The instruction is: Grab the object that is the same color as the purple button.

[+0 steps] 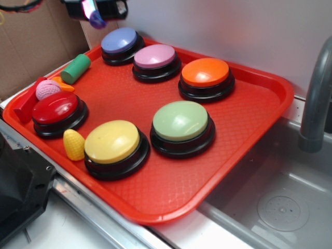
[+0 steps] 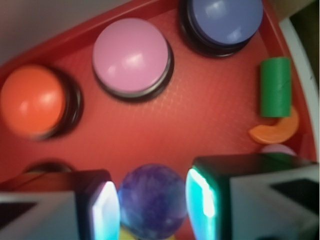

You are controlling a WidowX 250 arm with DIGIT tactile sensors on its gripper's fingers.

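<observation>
The object, a small dark purple marbled ball [image 1: 97,21] [image 2: 152,200], hangs high above the tray's far left corner, held between the two pads of my gripper [image 1: 96,17] [image 2: 152,202]. The gripper is shut on it, one glowing pad on each side, and the ball is clear of the tray. The purple button [image 1: 155,56] [image 2: 131,56], with a lilac-pink dome on a black base, sits at the back of the red tray [image 1: 244,129], below and to the right of the gripper in the exterior view.
On the tray stand blue [image 1: 120,41], orange [image 1: 205,72], green [image 1: 180,121], yellow [image 1: 112,142] and red [image 1: 55,108] buttons. A green cylinder [image 1: 76,68], a pink knitted ball [image 1: 47,89], an orange crescent [image 2: 276,131] and a yellow corn piece [image 1: 74,144] lie along the left. A sink [image 1: 280,207] and faucet [image 1: 316,104] are at the right.
</observation>
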